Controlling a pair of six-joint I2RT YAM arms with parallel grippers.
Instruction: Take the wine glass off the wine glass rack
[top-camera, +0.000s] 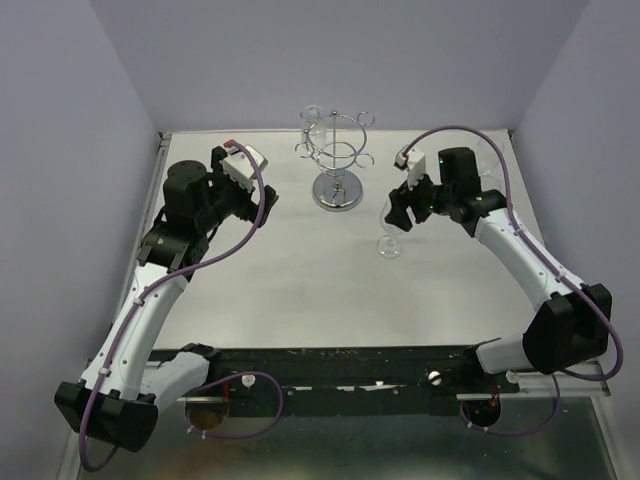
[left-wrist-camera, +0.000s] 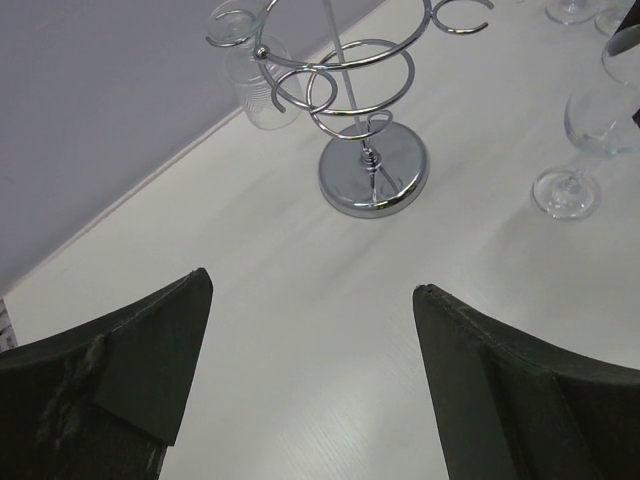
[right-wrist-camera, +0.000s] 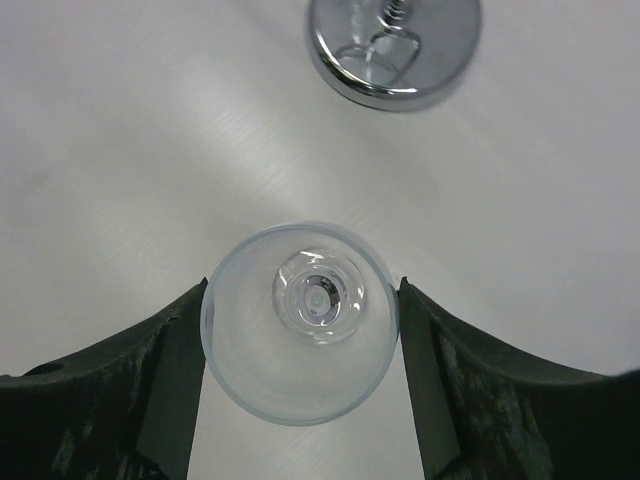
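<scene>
Wine glass (right-wrist-camera: 300, 320) upright, clasped in right pincer (right-wrist-camera: 302, 290), near wine glass rack (right-wrist-camera: 393, 50) | left pincer (left-wrist-camera: 312, 282) wide

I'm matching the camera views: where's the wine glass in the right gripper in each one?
Top external: wine glass right of centre.
Left wrist: wine glass at the right edge.
Right wrist: wine glass dead centre, between the jaws.
Shared landmark: the rack's round mirrored base.
</scene>
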